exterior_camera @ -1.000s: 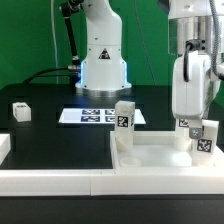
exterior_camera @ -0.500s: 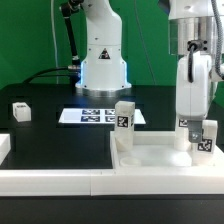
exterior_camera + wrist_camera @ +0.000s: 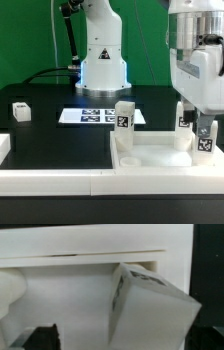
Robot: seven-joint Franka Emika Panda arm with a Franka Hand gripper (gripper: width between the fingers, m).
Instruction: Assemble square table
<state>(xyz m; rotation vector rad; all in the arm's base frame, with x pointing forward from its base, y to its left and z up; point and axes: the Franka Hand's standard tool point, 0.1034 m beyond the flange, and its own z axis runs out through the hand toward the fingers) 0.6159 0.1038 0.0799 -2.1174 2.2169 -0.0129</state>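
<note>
The gripper (image 3: 199, 120) hung with its jaws spread. Its dark fingertips (image 3: 42, 336) stood on either side of a white tagged leg (image 3: 204, 140) directly beneath it. In the wrist view a clear gap showed between one fingertip and the leg, while the other side lay too near the picture's edge to judge. The leg stood upright on the white square table top (image 3: 150, 158), inside its raised rim. Away from the gripper, toward the exterior view's left, a second leg (image 3: 123, 122) stood upright on the same top. Farther that way, the marker board (image 3: 95, 116) lay on the black table (image 3: 60, 140). A third leg (image 3: 20, 111) sat loose, well apart from the gripper.
</note>
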